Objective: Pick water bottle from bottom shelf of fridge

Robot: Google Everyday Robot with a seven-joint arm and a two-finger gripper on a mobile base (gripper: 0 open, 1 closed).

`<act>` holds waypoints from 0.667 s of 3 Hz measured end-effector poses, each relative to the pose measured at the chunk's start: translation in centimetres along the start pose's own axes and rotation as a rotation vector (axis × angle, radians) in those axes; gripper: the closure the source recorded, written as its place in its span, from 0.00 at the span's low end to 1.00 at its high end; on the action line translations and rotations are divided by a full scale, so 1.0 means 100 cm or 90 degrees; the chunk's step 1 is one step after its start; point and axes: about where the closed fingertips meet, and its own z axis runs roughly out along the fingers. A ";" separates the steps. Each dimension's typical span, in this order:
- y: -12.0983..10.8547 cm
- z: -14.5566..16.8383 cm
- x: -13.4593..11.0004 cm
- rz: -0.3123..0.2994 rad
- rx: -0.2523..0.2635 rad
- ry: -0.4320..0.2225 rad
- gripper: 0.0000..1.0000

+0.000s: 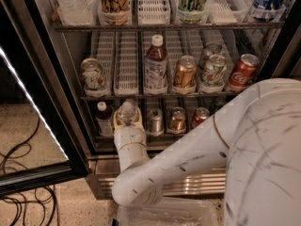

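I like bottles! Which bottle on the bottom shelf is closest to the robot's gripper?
The clear water bottle, right at the gripper; the dark-liquid bottle stands farther off beside it.

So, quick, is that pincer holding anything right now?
Pincer: at the small clear plastic water bottle on the bottom wire shelf; open or closed cannot be told.

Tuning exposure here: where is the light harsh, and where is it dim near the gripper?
Camera view: the white light strip on the black-framed glass door glares; the dark wire bottom shelf sits in shadow, dimming the small clear plastic water bottle, where the white arm's gripper is.
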 end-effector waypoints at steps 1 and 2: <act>-0.030 -0.004 -0.043 0.009 -0.027 -0.030 1.00; -0.075 0.002 -0.061 0.040 -0.061 -0.032 1.00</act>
